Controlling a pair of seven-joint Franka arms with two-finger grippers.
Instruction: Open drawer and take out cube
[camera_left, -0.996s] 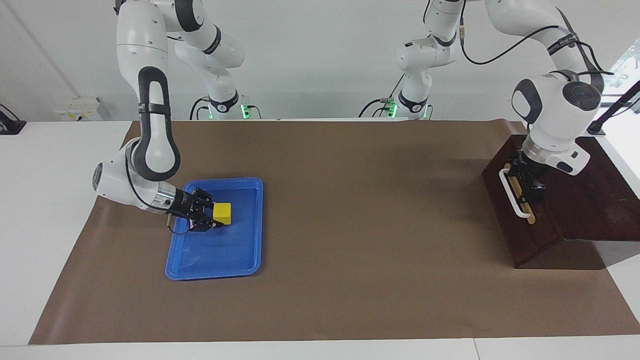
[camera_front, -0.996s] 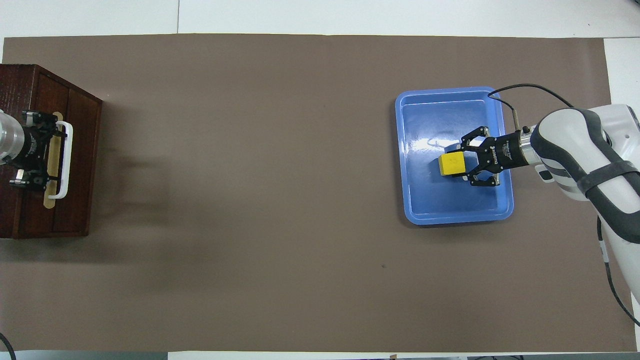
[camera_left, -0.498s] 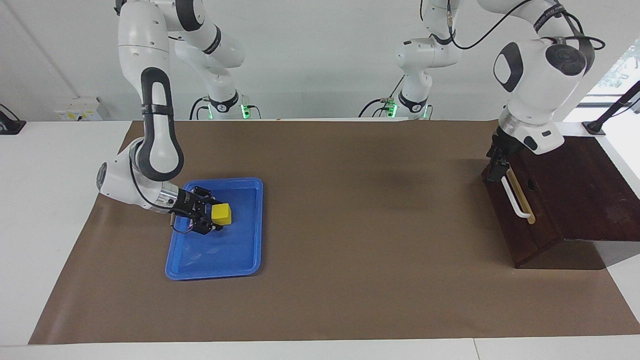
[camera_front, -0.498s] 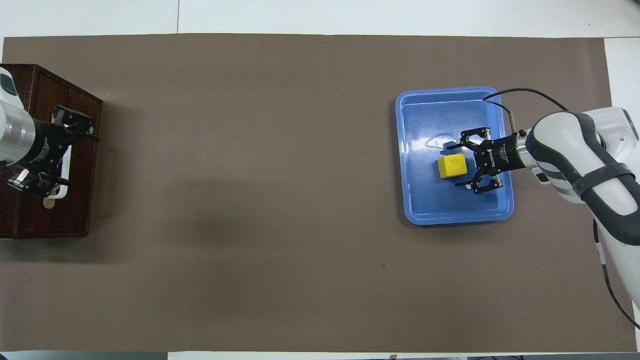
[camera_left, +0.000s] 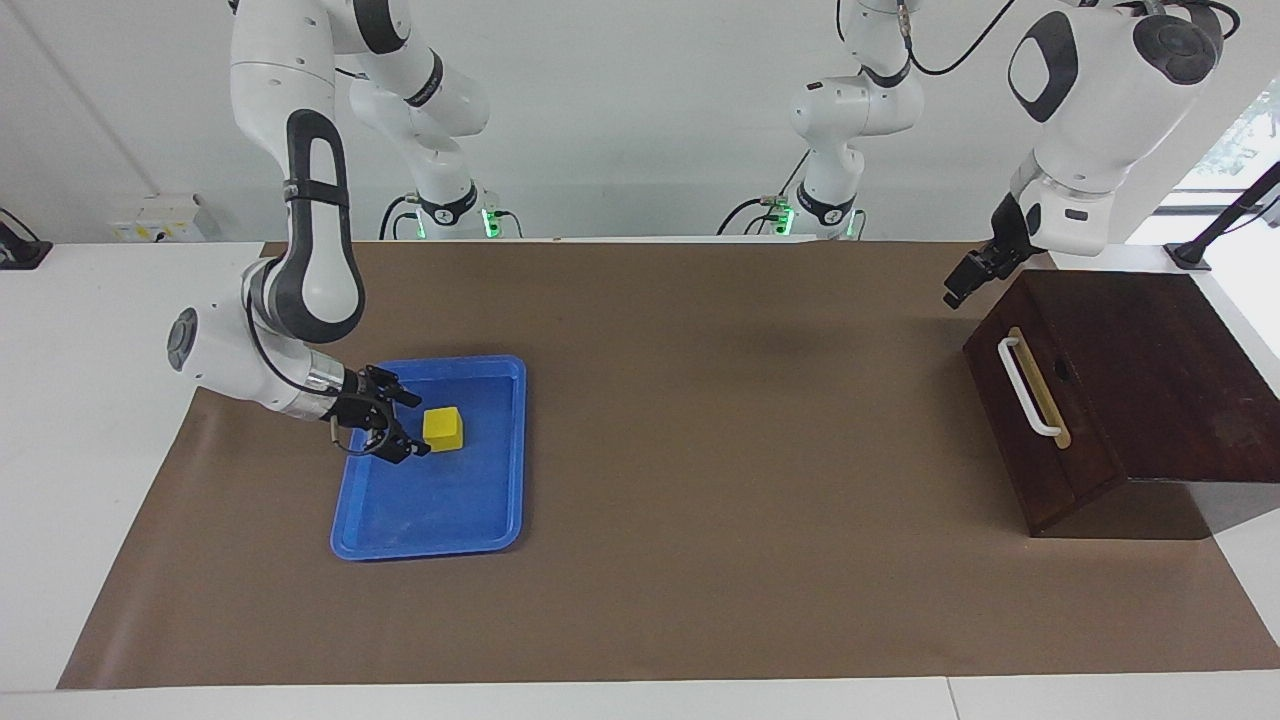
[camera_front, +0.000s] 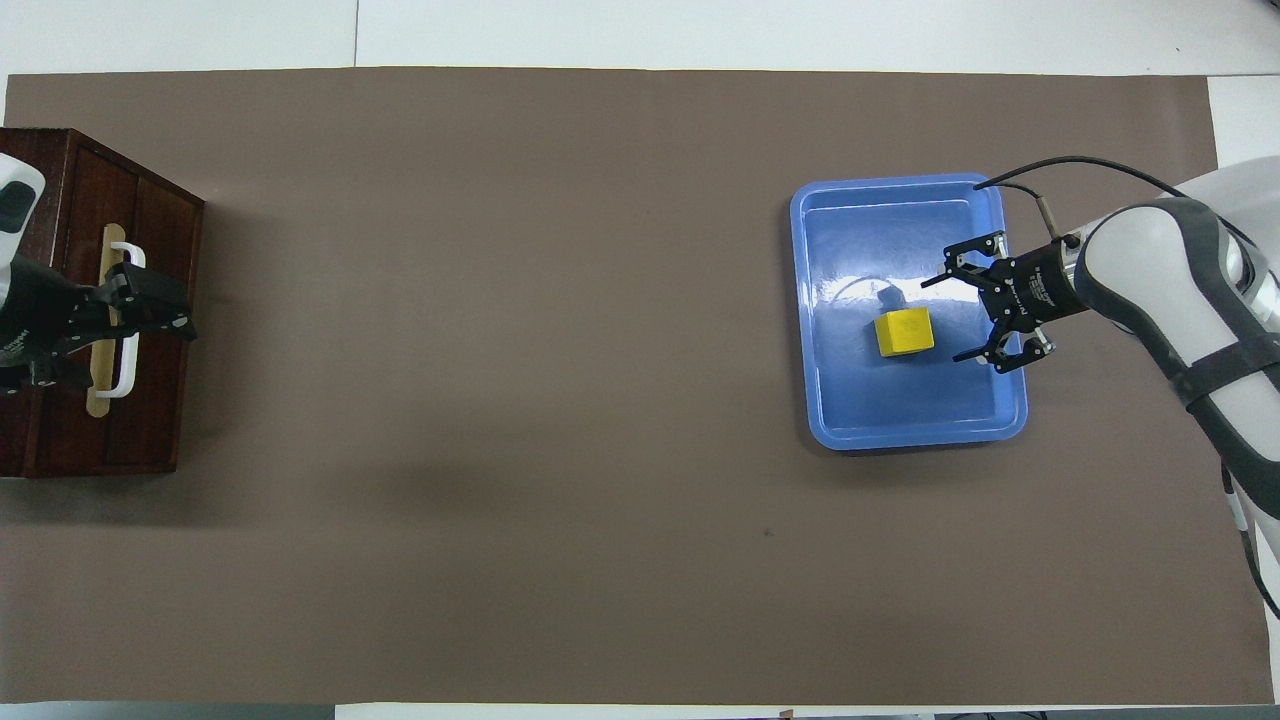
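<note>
The yellow cube lies in the blue tray, free of any gripper; it also shows in the overhead view. My right gripper is open and empty, low over the tray beside the cube and apart from it, and shows in the overhead view. The drawer of the dark brown box is shut, its white handle free. My left gripper hangs in the air above the box's front edge, touching nothing. From overhead it covers part of the handle.
The blue tray sits toward the right arm's end of the brown mat. The dark box stands at the left arm's end. The mat lies between them.
My right gripper let go of the cube and drew back from it. My left gripper left the drawer handle and rose up and away from the box. The drawer stayed shut.
</note>
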